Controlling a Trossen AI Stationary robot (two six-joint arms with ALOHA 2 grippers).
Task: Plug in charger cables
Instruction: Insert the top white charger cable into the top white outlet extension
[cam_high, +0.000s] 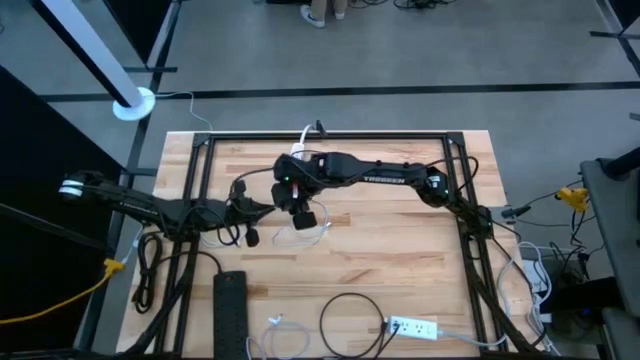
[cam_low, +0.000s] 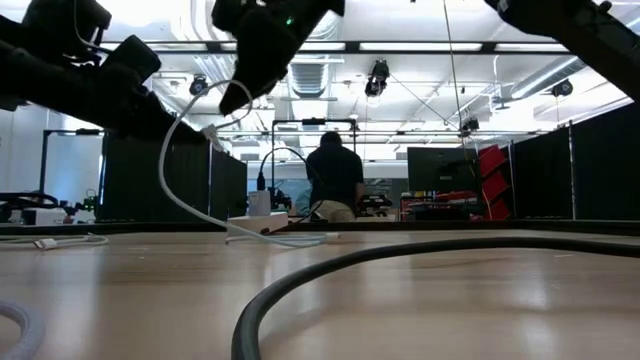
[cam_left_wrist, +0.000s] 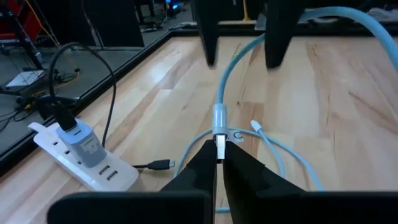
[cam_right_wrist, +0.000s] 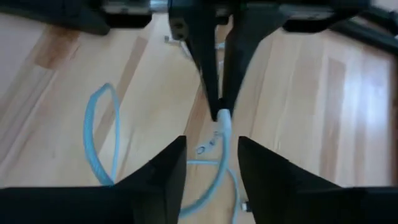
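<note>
Pinching white cable's plug (cam_left_wrist: 219, 144) in left gripper (cam_left_wrist: 219, 163) above mid-table (cam_high: 400, 260); right gripper (cam_right_wrist: 211, 163) spread around the cable, facing it. Risk: thin grip on plug tip, could slip or twist during handover.

grey concrete floor (cam_high: 400, 60), black curtain partitions (cam_low: 600, 170), bright ceiling strip lights (cam_low: 410, 47), person (cam_low: 335, 180) at a far bench

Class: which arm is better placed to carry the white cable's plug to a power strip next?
Probably left: the left gripper pinches the white cable at its plug; the right gripper's jaws stand open.
</note>
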